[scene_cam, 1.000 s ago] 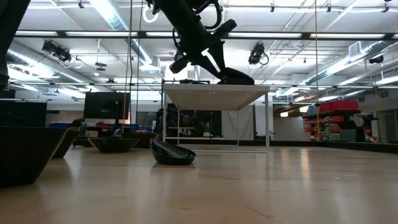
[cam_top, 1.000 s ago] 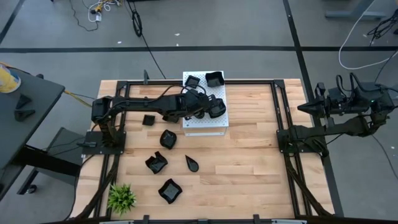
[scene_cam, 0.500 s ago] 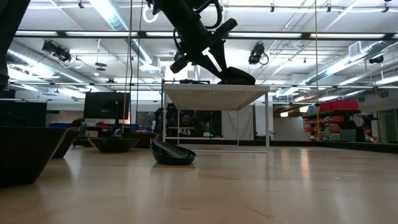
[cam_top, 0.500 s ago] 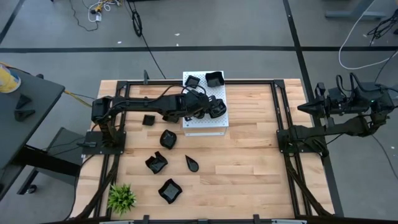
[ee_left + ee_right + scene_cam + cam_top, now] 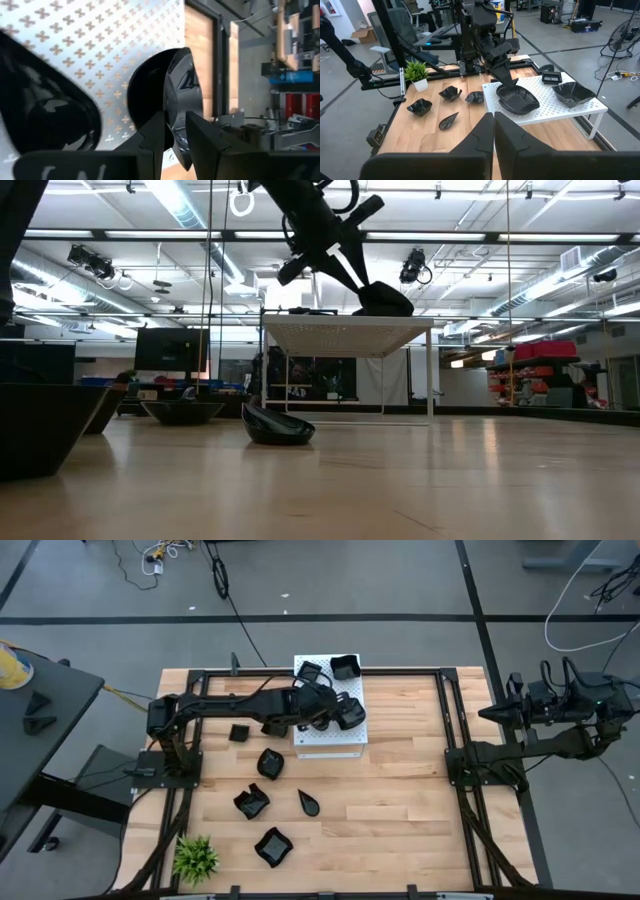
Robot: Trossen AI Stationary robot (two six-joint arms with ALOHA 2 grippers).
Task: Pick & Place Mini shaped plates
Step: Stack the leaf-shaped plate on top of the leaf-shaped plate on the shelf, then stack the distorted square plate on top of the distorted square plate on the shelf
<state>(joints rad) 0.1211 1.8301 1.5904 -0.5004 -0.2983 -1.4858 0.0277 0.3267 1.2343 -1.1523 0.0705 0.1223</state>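
The left hand is reaching over the white perforated board, which is standing on thin legs at the middle of the table's far edge, and its fingers are pinching the rim of a rounded black mini plate; the wrist view is showing the rim caught between the two fingers, with the plate tilted over the board's patterned surface, its open face up. From the low view the plate is sitting at the board's top, its underside touching or just above it; I cannot tell which. Two more mini plates are resting on the board near its far edge: a small flat rectangular one toward the far left corner and a deeper square one beside it. The remaining plates are lying on the bare wood in front of and left of the board: a small square one just left of the board, a crumpled-looking one near the board's front left corner, another closer to the table's front, a teardrop one near the table's middle, and a larger one toward the front edge. A small green plant is standing at the table's front left corner. The right hand is waiting well off the table's right edge, its fingers pressed together and gripping nothing.
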